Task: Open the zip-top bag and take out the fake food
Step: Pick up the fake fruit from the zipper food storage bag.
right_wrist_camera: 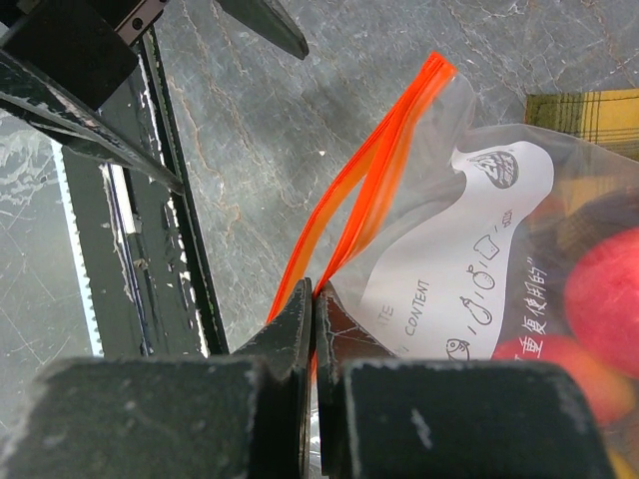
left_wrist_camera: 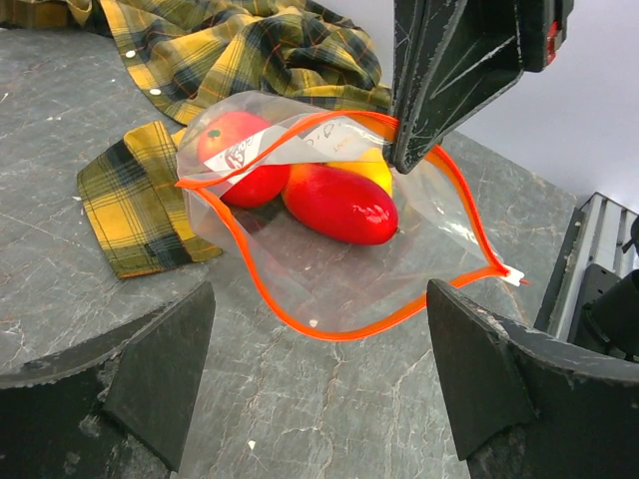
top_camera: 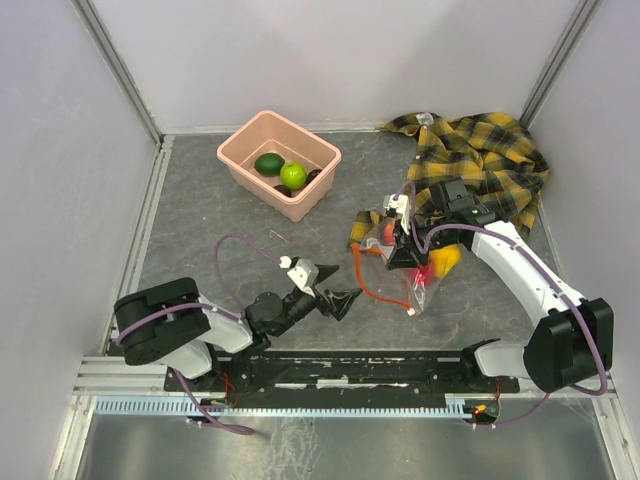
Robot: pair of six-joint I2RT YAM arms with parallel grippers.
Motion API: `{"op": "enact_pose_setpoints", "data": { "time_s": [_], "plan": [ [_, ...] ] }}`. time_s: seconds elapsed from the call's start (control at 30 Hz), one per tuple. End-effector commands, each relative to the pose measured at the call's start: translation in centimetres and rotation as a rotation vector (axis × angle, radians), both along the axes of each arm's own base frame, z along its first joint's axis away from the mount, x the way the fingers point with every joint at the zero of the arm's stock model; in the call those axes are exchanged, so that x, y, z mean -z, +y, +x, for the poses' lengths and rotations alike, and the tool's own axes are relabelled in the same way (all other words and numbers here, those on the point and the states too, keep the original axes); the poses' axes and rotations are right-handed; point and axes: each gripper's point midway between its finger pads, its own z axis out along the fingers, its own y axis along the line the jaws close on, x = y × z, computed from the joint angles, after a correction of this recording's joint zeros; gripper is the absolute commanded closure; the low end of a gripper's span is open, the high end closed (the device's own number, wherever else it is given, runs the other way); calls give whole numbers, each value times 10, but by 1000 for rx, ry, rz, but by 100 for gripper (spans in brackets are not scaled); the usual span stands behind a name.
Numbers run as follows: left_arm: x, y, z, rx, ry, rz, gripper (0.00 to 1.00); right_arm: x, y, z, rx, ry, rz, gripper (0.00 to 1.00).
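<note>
Inside zip-top bag [left_wrist_camera: 349, 279] (beside shirt [left_wrist_camera: 250, 50]), fake food [left_wrist_camera: 339, 205]; tub [top_camera: 255, 188] behind-left.

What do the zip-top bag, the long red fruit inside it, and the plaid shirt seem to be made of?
The zip-top bag looks like thin clear plastic film, glossy: the table shows through it. The long red fruit is probably hard plastic, smooth with a sharp highlight. The plaid shirt looks like woven cloth, matte, lying in soft folds.

The zip-top bag [left_wrist_camera: 399, 264] pinched in the right end effector [right_wrist_camera: 313, 309] is clear, crinkly plastic — the fake food [left_wrist_camera: 339, 205] inside glossy and smooth. Beneath that end effector the counter [left_wrist_camera: 300, 399] looks matt, stone-veined; beyond it, a soft woven plaid shirt [left_wrist_camera: 250, 50].
</note>
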Motion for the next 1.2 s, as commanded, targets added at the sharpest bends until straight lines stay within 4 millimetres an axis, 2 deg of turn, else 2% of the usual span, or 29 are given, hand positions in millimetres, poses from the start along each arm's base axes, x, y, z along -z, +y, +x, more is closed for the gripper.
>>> {"op": "enact_pose_setpoints", "data": {
  "time_s": [0.0, 0.2, 0.5, 0.73, 0.9, 1.17],
  "plan": [
    [-23, -7, 8, -30, -20, -87, 10, -23, 5, 3, -26, -77, 45, 98],
    [-17, -16, 10, -20, 4, -89, 17, -28, 8, -2, -48, -74, 71, 98],
    [-30, -31, 7, 32, 29, -175, 30, -37, 15, -22, -140, -73, 136, 97],
    [-26, -38, -3, 95, 67, -187, 32, -36, 18, -25, -153, -67, 134, 97],
    [-23, -51, -12, 172, 56, -173, 35, -35, 19, -27, -167, -62, 129, 97],
    [-9, -61, -5, 166, -13, -125, 35, -31, 21, -34, -210, -49, 114, 89]
  ]
}}
